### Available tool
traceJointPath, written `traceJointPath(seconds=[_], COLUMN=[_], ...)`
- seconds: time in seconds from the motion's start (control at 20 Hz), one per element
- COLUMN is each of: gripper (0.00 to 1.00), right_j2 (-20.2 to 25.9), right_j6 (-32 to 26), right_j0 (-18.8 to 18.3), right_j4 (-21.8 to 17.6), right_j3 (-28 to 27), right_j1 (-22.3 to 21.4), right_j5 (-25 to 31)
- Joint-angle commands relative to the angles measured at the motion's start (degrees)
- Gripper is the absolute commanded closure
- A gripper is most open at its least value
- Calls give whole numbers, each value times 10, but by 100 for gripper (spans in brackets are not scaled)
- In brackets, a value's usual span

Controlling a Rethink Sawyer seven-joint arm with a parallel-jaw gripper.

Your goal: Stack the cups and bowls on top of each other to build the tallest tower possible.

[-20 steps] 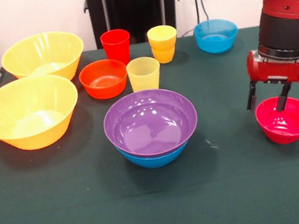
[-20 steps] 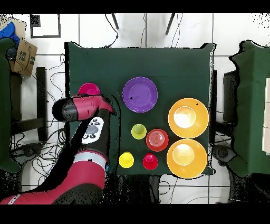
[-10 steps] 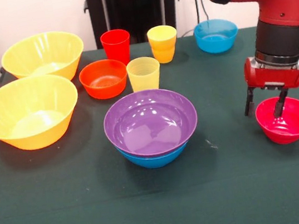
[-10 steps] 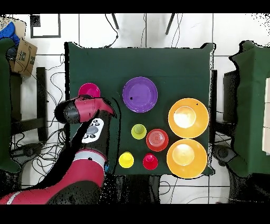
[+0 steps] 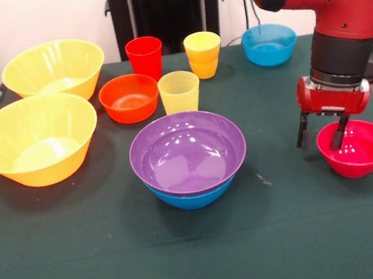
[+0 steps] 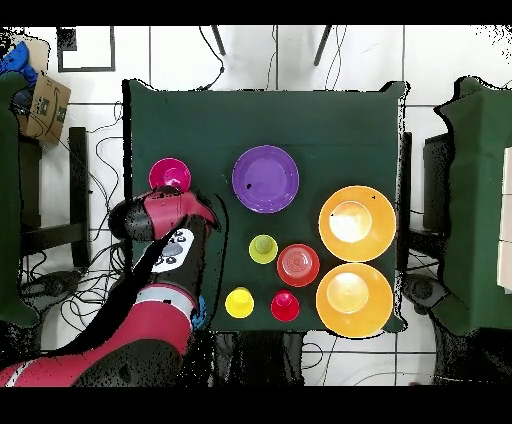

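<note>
We see two large yellow-orange bowls at the counter's left, the purple bowl nested in a blue one at centre, and the gripper, fingers spread apart, straddling the pink-red bowl's rim at right.

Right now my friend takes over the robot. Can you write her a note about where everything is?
Gripper: open, straddling the left rim of the pink-red bowl, one finger inside, one outside; not lifted.
Tower: only the purple bowl nested in the blue bowl, mid-table.
Loose: two large yellow bowls and, orange-red bowl, light-blue bowl, red cup, pale yellow cup, orange-yellow cups stacked.
Left: grip the pink-red bowl, add it, then everything else.
</note>
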Motion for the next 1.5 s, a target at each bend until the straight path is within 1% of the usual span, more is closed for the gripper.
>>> traceJointPath(seconds=[0.05,0.65,0.75,0.8,0.95,1.15,1.3,1.5], gripper=[0,0,0,100,100,100,100,100], right_j2=[34,64,63,64,61,73,62,57], right_j6=[109,96,103,107,111,77,81,77], right_j0=[1,-20,-17,-17,-15,-34,-25,-23], right_j4=[24,30,36,41,50,44,49,54], right_j3=[29,39,42,45,46,36,34,32], right_j1=[11,-2,-2,-4,-7,-6,-6,-15], right_j5=[-18,-7,-6,-8,10,22,27,53])
